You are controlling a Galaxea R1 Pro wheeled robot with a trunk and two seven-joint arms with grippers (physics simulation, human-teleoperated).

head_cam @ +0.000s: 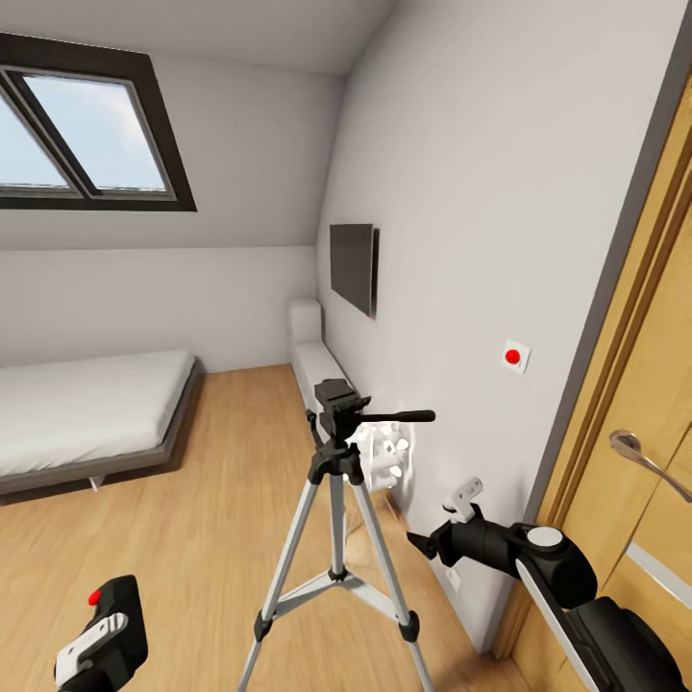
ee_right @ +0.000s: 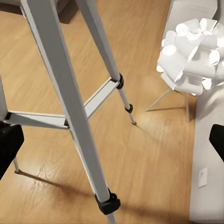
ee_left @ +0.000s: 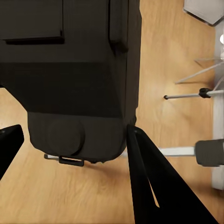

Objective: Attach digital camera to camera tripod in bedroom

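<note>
The tall silver-legged camera tripod (head_cam: 336, 519) stands mid-frame with bare wood floor (head_cam: 192, 538) around it, while the left gripper (ee_left: 74, 154) squeezes the small black boxy digital camera (head_cam: 111, 625) at lower left and the right gripper (ee_right: 112, 140) is spread wide.

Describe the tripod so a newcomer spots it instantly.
Start at the wooden door on the right and look left along the pale wall. The camera tripod stands on the wood floor mid-room. Unlike the white ball-cluster lamp behind it, it has silver legs and a black head with a pan handle.
</note>
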